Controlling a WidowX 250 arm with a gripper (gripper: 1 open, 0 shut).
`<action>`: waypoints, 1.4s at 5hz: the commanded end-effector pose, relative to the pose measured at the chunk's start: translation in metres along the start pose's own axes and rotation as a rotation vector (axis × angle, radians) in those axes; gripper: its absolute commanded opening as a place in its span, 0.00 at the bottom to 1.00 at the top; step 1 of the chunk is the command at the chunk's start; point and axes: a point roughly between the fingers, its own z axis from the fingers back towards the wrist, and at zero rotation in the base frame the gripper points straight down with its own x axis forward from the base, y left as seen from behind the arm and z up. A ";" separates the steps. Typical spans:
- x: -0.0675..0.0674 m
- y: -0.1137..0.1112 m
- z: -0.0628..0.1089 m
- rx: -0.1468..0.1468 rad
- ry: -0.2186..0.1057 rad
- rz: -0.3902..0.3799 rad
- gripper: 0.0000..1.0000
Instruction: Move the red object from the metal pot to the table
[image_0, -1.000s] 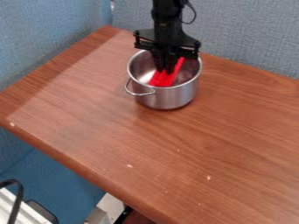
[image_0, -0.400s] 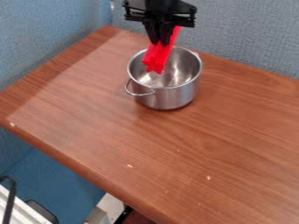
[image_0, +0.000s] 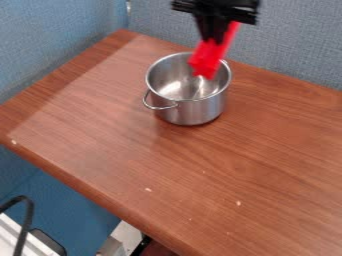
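Observation:
The red object hangs tilted in the air above the far rim of the metal pot, held at its upper end by my gripper, which is shut on it at the top edge of the view. The shiny pot stands on the reddish-brown table toward the back, its small loop handle pointing to the front left. Its inside shows bare metal, with only pale reflections on the wall.
A blue wall runs behind and left of the table. The table's front edge drops off at the lower left, where a dark cable loops over white equipment. Bare wood stretches in front and right of the pot.
The gripper has risen out of the pot with the red object and shifted to the right; the object now hangs clear above the pot's rim.

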 end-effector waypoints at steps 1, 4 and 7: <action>0.006 -0.032 0.030 -0.024 -0.108 -0.112 0.00; -0.035 -0.077 0.004 -0.069 -0.051 -0.281 0.00; -0.056 -0.087 -0.044 -0.094 -0.033 -0.330 0.00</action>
